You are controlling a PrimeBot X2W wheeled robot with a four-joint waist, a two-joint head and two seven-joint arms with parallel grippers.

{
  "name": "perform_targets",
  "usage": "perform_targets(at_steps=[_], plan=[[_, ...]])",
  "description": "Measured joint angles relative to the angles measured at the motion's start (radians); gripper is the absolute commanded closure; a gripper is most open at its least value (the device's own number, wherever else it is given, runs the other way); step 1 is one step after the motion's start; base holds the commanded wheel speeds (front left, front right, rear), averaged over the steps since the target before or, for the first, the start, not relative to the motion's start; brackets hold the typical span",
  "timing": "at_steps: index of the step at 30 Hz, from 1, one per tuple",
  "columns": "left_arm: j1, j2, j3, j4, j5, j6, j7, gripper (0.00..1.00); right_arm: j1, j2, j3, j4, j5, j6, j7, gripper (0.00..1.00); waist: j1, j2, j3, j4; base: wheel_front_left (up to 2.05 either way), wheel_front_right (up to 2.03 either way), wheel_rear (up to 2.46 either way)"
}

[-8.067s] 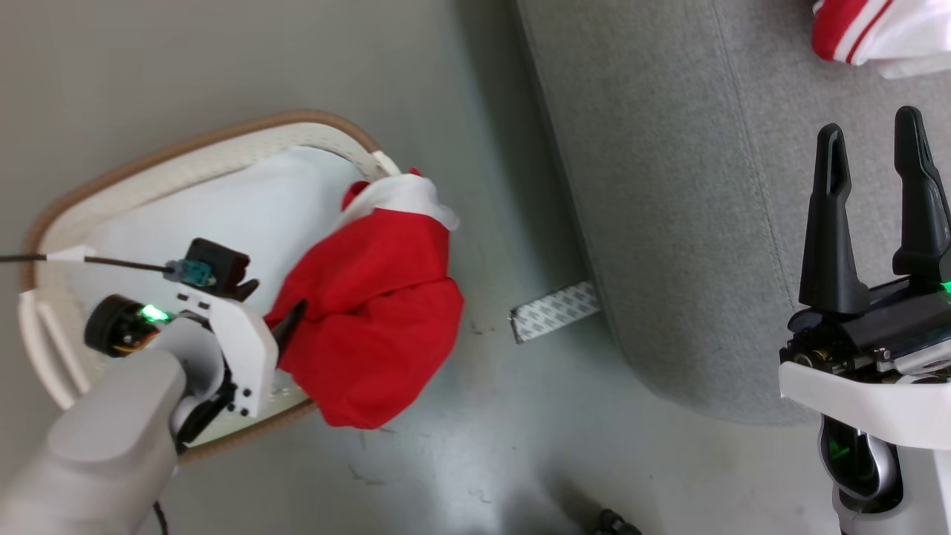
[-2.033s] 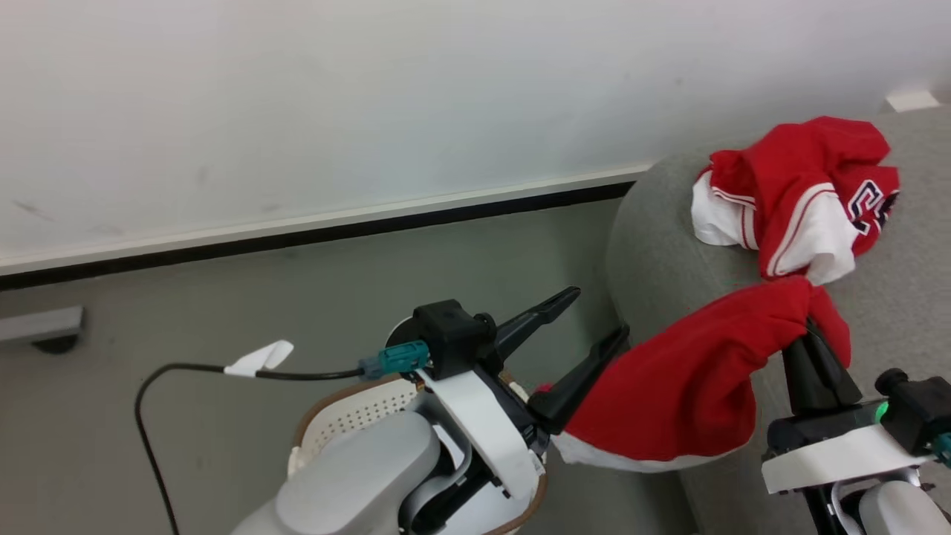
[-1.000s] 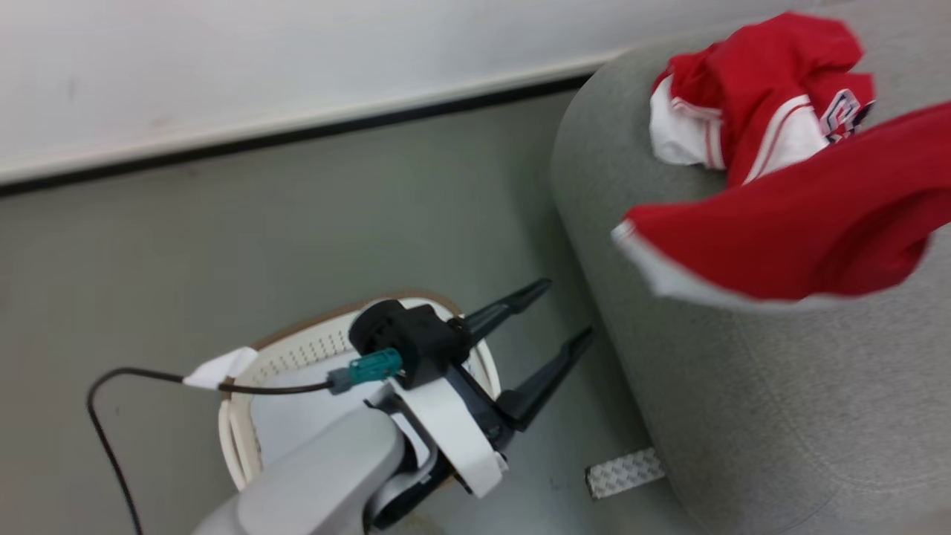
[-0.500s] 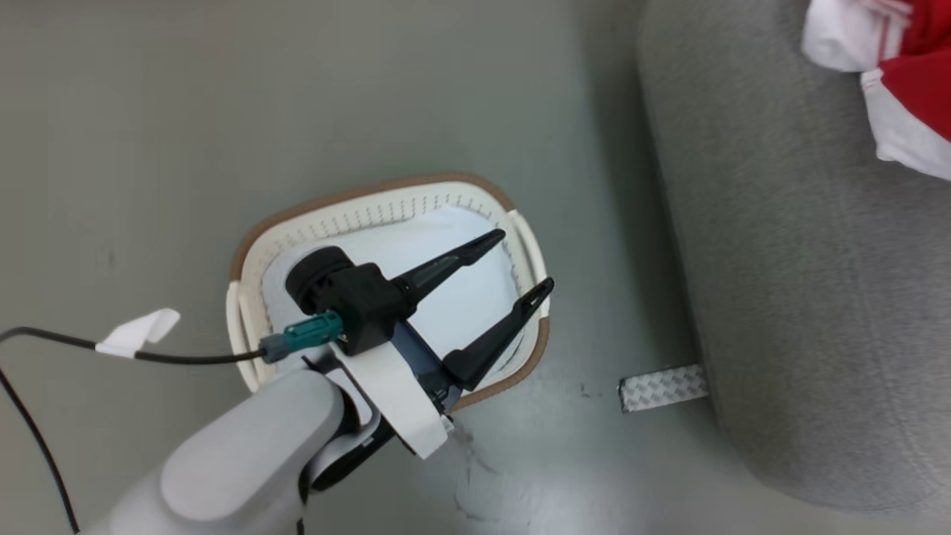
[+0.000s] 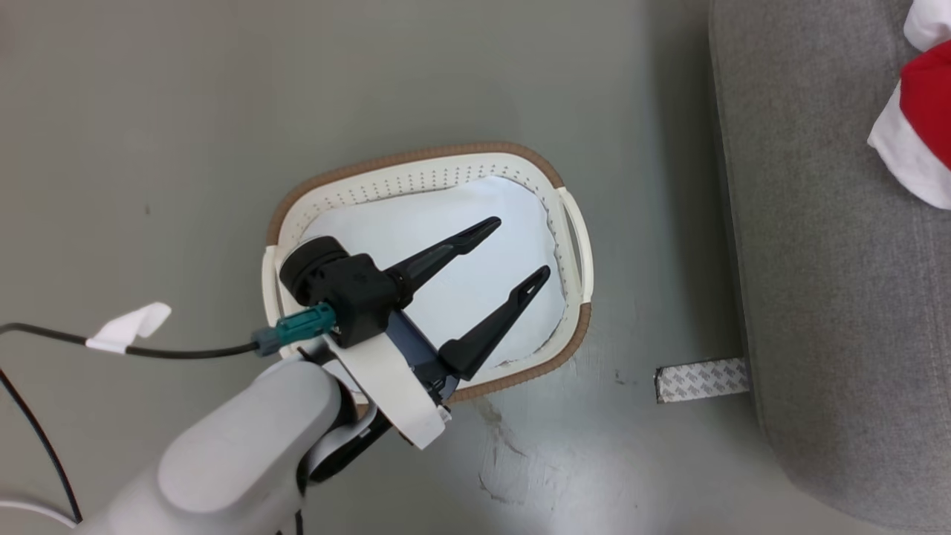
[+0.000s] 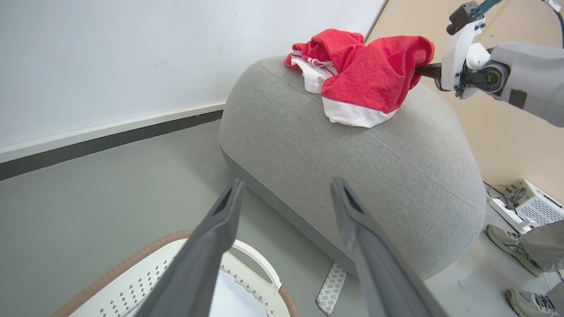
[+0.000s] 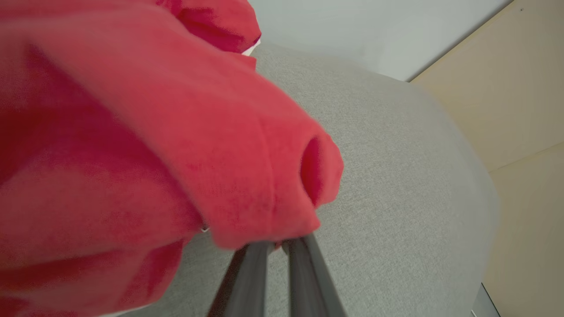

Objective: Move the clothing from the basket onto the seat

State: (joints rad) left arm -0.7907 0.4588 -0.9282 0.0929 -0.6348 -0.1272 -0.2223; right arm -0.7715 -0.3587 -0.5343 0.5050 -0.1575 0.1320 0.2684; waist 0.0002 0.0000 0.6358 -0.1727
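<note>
– Over the basket (image 5: 416,152), seen from the head, the left gripper (image 5: 520,247) hung with its fingers spread wide and nothing between them. What lay inside?

– Just the pale cushion (image 5: 446,230), with no red cloth in the basket. On the seat (image 5: 817,260), at the frame's right edge, a corner of the plain red piece (image 5: 929,104) showed with its white trim.

– So which step was that?

– The last placing, I'd judge. From the head alone I couldn't tell what held the cloth.

– The left wrist camera added that. Both garments sat on top of the seat, the jersey (image 6: 328,46) behind and the plain piece draped in front, touching it. The right arm (image 6: 524,86) reached in from the side, its dark fingers buried in the red folds.

– And the right wrist camera?

– Close up, the right gripper (image 7: 279,243) had its fingers pressed together, pinching a fold of the plain red piece, with grey upholstery just beneath. That was the pinch itself, which the left wrist camera had lost in the folds.

– Next move, then?

– Probably to part those fingers so the cloth settles on the seat, then draw straight back so nothing snags and drags. I couldn't tell whether the bunched end rested on the seat or hung just above it.
</note>
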Motion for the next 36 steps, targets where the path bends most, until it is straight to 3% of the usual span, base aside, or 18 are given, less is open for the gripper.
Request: perform_targets(at_steps=[1,2,6,11,17,21,28,33,36], plan=[[0.0,-0.002,0.0,0.005,-0.003,0.0,-0.001,0.0,0.0,0.017,-0.008,0.0,-0.013,0.0,0.008,0.18,0.0,0.0,-0.007,0.001,0.0,0.0,0.0],[0.001,-0.004,0.001,0.011,-0.005,0.0,-0.005,0.0,0.0,0.031,-0.015,-0.001,-0.034,0.0,0.017,0.0,0.0,0.0,-0.015,0.002,0.0,0.0,0.0],[0.021,-0.016,0.0,0.04,-0.013,0.0,-0.017,0.0,0.02,0.052,-0.021,0.004,-0.054,0.0,0.081,0.0,-0.0001,-0.0001,-0.058,-0.001,0.0,0.0,0.0],[0.056,-0.044,0.003,0.087,-0.026,0.0,-0.028,0.0,0.065,0.038,0.053,0.005,-0.034,0.0,0.184,0.0,-0.0001,-0.0001,-0.141,-0.012,0.0,0.0,0.0],[0.126,-0.08,0.033,0.141,-0.061,0.006,-0.036,0.0,0.166,-0.073,0.191,-0.092,0.087,0.0,0.33,0.0,-0.0003,0.0,-0.277,-0.026,0.0,0.0,0.0],[0.172,-0.095,0.08,0.161,-0.078,0.019,-0.039,0.0,0.211,-0.158,0.278,-0.218,0.197,0.0,0.341,0.0,-0.0004,0.0,-0.371,-0.031,0.0,0.0,0.0],[0.243,-0.104,0.204,0.159,-0.078,0.045,-0.041,0.0,0.268,-0.243,0.372,-0.329,0.365,0.0,0.252,0.0,-0.0006,0.0,-0.506,-0.01,0.0,0.0,0.0],[0.291,-0.097,0.304,0.155,-0.074,0.06,-0.042,0.0,0.301,-0.231,0.429,-0.364,0.442,0.0,0.127,0.0,-0.0006,0.0,-0.557,0.045,0.0,0.0,0.0],[0.329,-0.093,0.368,0.149,-0.073,0.063,-0.042,0.0,0.317,-0.188,0.447,-0.388,0.459,0.0,0.042,0.0,-0.0006,0.0,-0.58,0.083,0.0,0.0,0.0]])
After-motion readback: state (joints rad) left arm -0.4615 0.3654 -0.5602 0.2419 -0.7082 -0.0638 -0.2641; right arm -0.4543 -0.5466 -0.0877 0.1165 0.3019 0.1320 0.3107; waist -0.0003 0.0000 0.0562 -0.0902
